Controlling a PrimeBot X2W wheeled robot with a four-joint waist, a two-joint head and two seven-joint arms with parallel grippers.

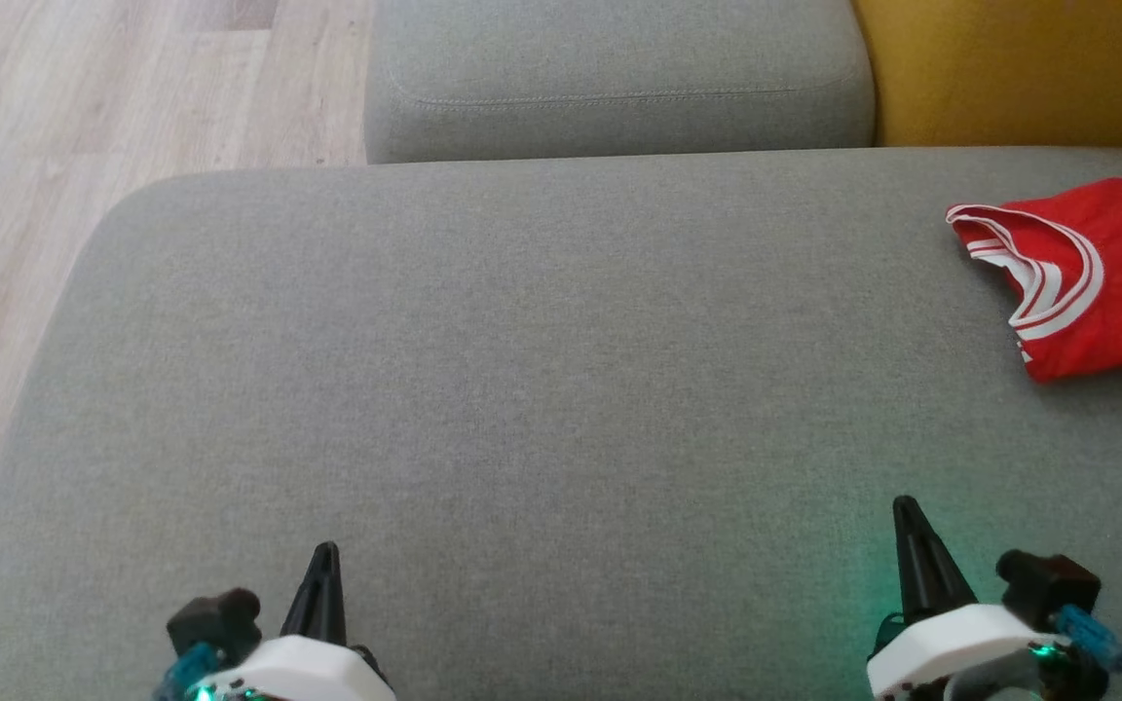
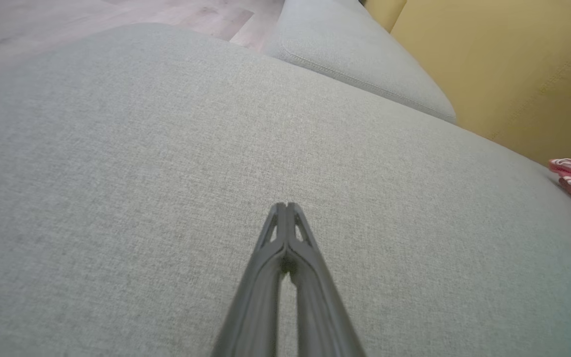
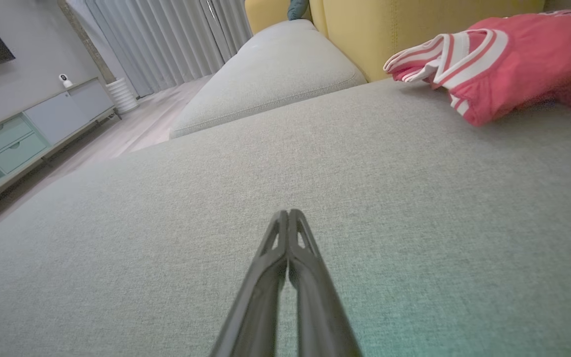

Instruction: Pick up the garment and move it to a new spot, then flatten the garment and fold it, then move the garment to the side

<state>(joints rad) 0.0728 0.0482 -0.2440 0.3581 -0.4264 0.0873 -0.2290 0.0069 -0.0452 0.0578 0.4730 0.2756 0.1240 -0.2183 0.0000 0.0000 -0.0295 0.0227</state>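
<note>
Garment (image 1: pixel 1102 292) on grey cushion (image 1: pixel 522 389)

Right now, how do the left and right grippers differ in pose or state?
The right gripper lies nearer the jersey; the left gripper is far from it, toward the floor side. In the head view, the right gripper's tip reaches further up than the left gripper's. Both are shut, empty, above the cushion.
</note>
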